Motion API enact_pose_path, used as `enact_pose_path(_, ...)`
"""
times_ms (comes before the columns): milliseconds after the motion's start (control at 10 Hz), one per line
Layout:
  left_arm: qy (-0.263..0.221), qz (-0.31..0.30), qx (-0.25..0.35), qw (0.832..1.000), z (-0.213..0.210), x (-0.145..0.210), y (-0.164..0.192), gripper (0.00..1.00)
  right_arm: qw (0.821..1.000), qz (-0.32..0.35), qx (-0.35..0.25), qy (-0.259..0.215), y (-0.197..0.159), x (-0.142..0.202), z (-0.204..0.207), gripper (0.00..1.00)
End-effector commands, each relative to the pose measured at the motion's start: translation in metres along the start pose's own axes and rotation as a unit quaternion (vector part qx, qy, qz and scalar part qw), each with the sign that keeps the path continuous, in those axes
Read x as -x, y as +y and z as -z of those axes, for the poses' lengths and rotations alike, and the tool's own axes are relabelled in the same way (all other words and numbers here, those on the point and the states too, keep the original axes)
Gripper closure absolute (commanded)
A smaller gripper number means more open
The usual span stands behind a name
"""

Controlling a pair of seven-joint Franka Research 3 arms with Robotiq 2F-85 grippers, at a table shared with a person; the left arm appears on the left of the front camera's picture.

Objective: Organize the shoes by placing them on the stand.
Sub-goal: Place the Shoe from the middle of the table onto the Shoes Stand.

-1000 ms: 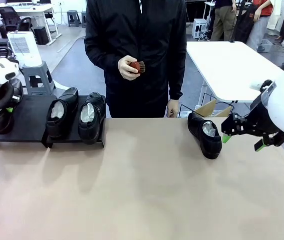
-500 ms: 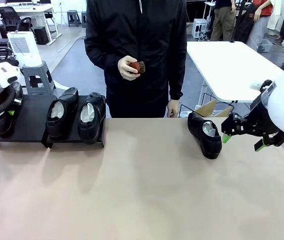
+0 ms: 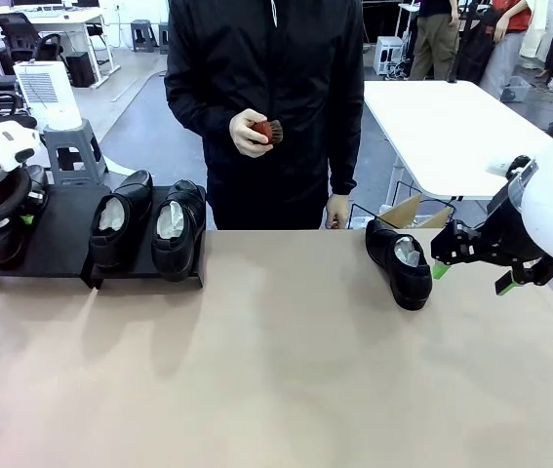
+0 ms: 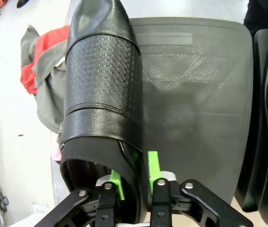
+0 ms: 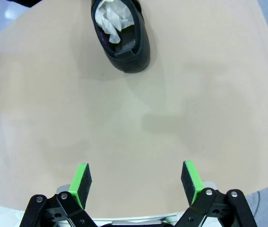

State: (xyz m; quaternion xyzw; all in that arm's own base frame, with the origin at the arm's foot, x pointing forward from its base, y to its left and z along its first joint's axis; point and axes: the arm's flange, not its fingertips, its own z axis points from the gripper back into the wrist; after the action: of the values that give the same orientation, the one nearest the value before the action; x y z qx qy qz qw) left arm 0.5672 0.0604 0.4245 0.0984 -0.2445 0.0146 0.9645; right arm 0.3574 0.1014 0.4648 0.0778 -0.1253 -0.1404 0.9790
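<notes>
a tan table point(image 3: 286, 361) is carrying the stand point(image 3: 57, 234) at its far left, where two shoes point(image 3: 144, 229) are sitting. the left gripper point(image 4: 134, 182) is straddling a third shoe's point(image 4: 103, 99) rim (green pads slightly parted). the right gripper point(image 5: 136, 182) is hanging wide open, holding nothing, near a fourth shoe point(image 5: 120, 35).

the shoes point(image 3: 169, 237) are glossy black leather stuffed with crumpled white paper, one point(image 4: 103, 94) showing an embossed grainy band, while the stand point(image 4: 195, 94) is matt, finely textured black plastic and the table point(image 3: 276, 370) smooth tan.
</notes>
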Motion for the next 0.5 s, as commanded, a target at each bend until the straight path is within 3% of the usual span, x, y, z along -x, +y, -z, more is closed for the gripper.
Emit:
enact_pose_path(0,-0.012,0.0,-0.018,1.0,-0.002,-0.001,0.002,0.09,1.0,-0.004,-0.003,0.0,0.001,0.0,0.001,0.0)
enact_pose_path(100,-0.018,-0.002,-0.02,1.0,-0.008,-0.004,0.003,0.0,1.0,-0.004,-0.003,0.0,0.001,0.0,0.001,0.0)
enact_pose_path(400,-0.018,-0.001,-0.023,1.0,-0.028,-0.006,0.006,0.0,1.0,-0.004,-0.003,0.0,0.001,0.0,0.001,0.0)
